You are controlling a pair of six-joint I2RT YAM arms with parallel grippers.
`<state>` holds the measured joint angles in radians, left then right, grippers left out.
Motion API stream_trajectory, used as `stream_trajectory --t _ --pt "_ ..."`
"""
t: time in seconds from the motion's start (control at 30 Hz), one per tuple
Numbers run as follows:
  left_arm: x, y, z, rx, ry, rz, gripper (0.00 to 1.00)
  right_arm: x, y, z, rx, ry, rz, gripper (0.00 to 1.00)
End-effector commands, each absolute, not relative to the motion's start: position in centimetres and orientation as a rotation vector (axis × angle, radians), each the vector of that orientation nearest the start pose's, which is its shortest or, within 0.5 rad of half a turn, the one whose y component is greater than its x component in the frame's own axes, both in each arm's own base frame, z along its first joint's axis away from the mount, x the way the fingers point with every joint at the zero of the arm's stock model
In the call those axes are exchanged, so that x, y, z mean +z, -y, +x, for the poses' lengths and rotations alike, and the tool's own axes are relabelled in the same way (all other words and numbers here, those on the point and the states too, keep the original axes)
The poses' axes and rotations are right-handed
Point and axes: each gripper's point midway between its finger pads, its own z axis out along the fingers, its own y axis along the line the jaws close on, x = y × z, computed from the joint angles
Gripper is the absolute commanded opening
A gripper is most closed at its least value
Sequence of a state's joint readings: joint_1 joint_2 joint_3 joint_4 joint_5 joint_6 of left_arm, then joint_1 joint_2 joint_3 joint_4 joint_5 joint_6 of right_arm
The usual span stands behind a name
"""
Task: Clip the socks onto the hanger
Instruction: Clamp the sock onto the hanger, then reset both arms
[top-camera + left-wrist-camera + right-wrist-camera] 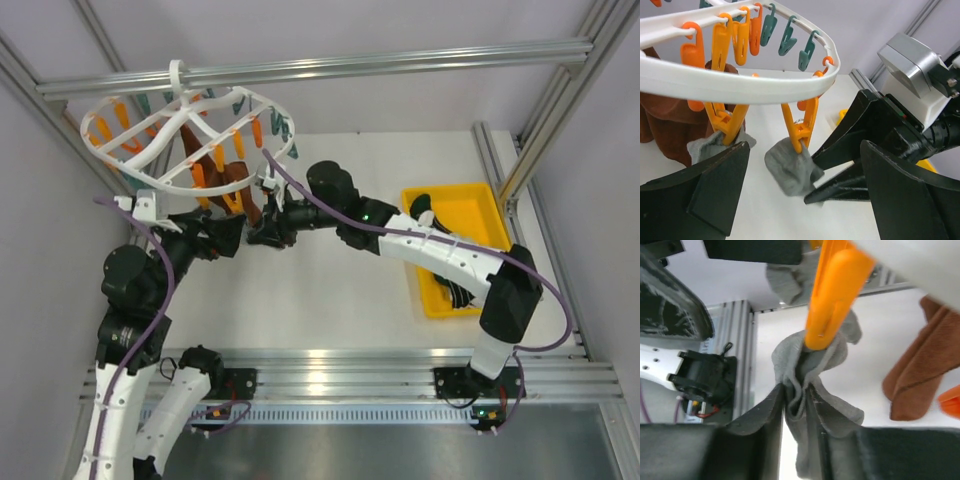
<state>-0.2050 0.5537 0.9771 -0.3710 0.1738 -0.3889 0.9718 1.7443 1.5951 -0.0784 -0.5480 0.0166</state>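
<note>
The white round hanger (140, 172) hangs at the back left with orange and teal clips. In the left wrist view an orange clip (800, 131) under the hanger's rim (740, 87) grips a grey sock (790, 167). My right gripper (795, 390) is shut on that grey sock (832, 407) just below the clip (832, 305). My left gripper (805, 150) is open wide around the clip and sock, touching neither. A second grey sock (702, 146) hangs from the neighbouring orange clip. In the top view both grippers, left (232, 235) and right (258, 232), meet under the ring's near edge.
Brown socks (238, 195) hang from the ring beside the grippers and show in the left wrist view (665, 120). A yellow tray (470, 215) at the right holds more socks (450, 290). An aluminium frame bar (400, 62) carries the hanger's hook.
</note>
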Motion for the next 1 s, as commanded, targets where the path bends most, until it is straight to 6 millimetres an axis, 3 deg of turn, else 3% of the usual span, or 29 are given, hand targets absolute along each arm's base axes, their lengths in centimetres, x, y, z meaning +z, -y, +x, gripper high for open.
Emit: stream_trajectory --t 0.0,0.07,0.13,0.17,0.2,0.23,0.27,0.3,0.47,0.5,0.53,0.63,0.73,0.77,0.83,0.87,0.97 --pt "39.2 9.1 21.0 -0.583 -1.537 0.037 0.98 35.0 -47.9 18.6 1.218 -1.264 -1.295 0.37" --pt "38.0 9.1 20.5 -0.543 -1.59 0.098 0.98 33.7 -46.9 18.9 1.173 -1.336 -1.28 0.59" --pt "37.4 8.8 20.2 -0.491 -1.626 0.154 0.98 34.2 -45.0 19.4 1.132 -1.358 -1.241 0.71" --pt "36.1 8.4 20.1 -0.42 -1.675 0.219 0.98 32.7 -44.0 19.6 1.11 -1.408 -1.225 0.85" --pt "35.3 7.9 20.5 -0.376 -1.714 0.233 0.98 34.0 -42.5 19.3 1.097 -1.386 -1.192 0.9" --pt "35.2 7.3 20.6 -0.325 -1.733 0.242 0.98 33.9 -41.5 19.5 1.076 -1.395 -1.176 0.95" --pt "34.4 6.9 20.7 -0.266 -1.765 0.311 0.98 32.2 -40.4 19.6 1.046 -1.441 -1.167 1.0" --pt "32.6 6.8 20.8 -0.247 -1.853 0.341 0.98 33.4 -38.6 19.8 1.024 -1.421 -1.128 1.0" --pt "29.9 5.7 20.7 -0.162 -2.014 0.387 0.98 31.1 -32.4 22.6 0.884 -1.545 -1.001 1.0" --pt "29.2 5.4 20.5 -0.149 -2.047 0.392 0.98 31.5 -30.9 23.0 0.862 -1.553 -0.966 1.0" --pt "28.4 5.2 20.5 -0.132 -2.069 0.398 0.98 31.1 -29.0 24.7 0.81 -1.595 -0.905 1.0" --pt "26.7 5.2 20.2 -0.124 -2.125 0.453 0.98 30.1 -24.7 27.0 0.686 -1.685 -0.78 1.0" --pt "25.8 6.1 20.6 -0.174 -2.16 0.505 0.98 29.2 -21.0 28.2 0.594 -1.717 -0.686 1.0" --pt "25.6 6.4 20.7 -0.184 -2.164 0.525 0.98 28.0 -20.0 28.3 0.572 -1.741 -0.663 1.0" --pt "25.3 6.5 21.3 -0.181 -2.151 0.532 0.98 28.1 -17.7 28.7 0.527 -1.737 -0.595 1.0" --pt "26.1 6.5 21.9 -0.167 -2.098 0.528 0.98 27.2 -17.0 28.7 0.513 -1.756 -0.577 1.0" --pt "26.4 6.4 22.4 -0.146 -2.051 0.538 0.98 26.9 -14.7 28.9 0.483 -1.753 -0.498 1.0"
